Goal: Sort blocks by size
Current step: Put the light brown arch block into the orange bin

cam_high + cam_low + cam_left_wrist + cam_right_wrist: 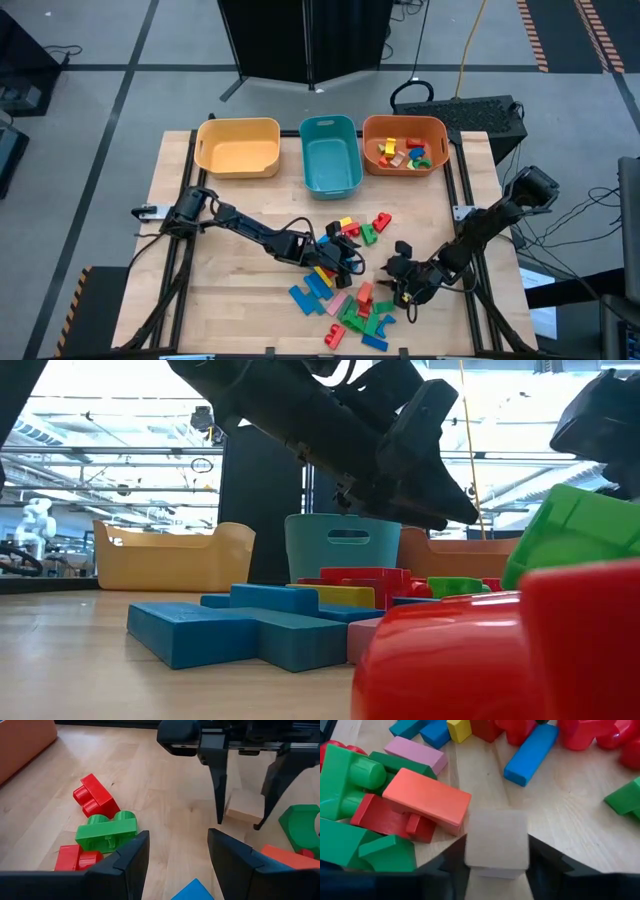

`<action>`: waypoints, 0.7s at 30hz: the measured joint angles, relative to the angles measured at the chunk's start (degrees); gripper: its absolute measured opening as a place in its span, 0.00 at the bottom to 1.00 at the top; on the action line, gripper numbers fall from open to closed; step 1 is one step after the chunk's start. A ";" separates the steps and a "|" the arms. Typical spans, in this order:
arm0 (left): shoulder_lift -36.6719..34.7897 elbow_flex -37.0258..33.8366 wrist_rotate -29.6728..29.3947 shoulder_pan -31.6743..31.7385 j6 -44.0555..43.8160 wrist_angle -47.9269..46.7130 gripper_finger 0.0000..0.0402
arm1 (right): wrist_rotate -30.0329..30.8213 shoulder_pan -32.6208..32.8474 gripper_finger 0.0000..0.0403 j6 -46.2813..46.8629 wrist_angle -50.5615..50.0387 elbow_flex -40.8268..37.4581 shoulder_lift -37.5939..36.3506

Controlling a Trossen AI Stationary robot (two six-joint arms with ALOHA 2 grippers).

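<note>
i have the right gripper [400, 268] straddling a plain wood cube [496, 844], jaws half open, not yet clamped. i close squarely on its flat faces, clear of the orange block [427, 796]. left gripper [343, 253] hovers open, empty.

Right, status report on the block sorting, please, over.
Left hand open, over the pile. Right hand down around plain wooden block. Most blocks unsorted on table; orange block crowds the wooden one.

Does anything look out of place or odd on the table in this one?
One thing: the block between the right tool's fingers is plain unpainted wood, unlike the coloured blocks around it. Also, only the orange bin holds pieces; the yellow bin and teal bin look empty.
</note>
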 joint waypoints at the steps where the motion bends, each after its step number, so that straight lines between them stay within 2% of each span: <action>1: 0.00 0.00 0.00 0.00 0.00 0.00 0.48 | 0.17 -0.02 0.31 -0.26 0.01 0.00 0.00; 10: -0.02 0.00 0.00 0.00 0.05 -0.38 0.48 | 7.98 -1.80 0.29 -1.95 -1.73 0.00 -2.98; 17: -0.02 0.00 -0.02 0.11 1.57 -1.53 0.48 | 19.23 -4.95 0.31 -4.77 -13.11 0.00 -13.64; 21: -0.02 0.00 -0.81 0.23 3.46 -1.53 0.48 | 22.24 -9.79 0.30 -6.82 -19.92 0.00 -20.86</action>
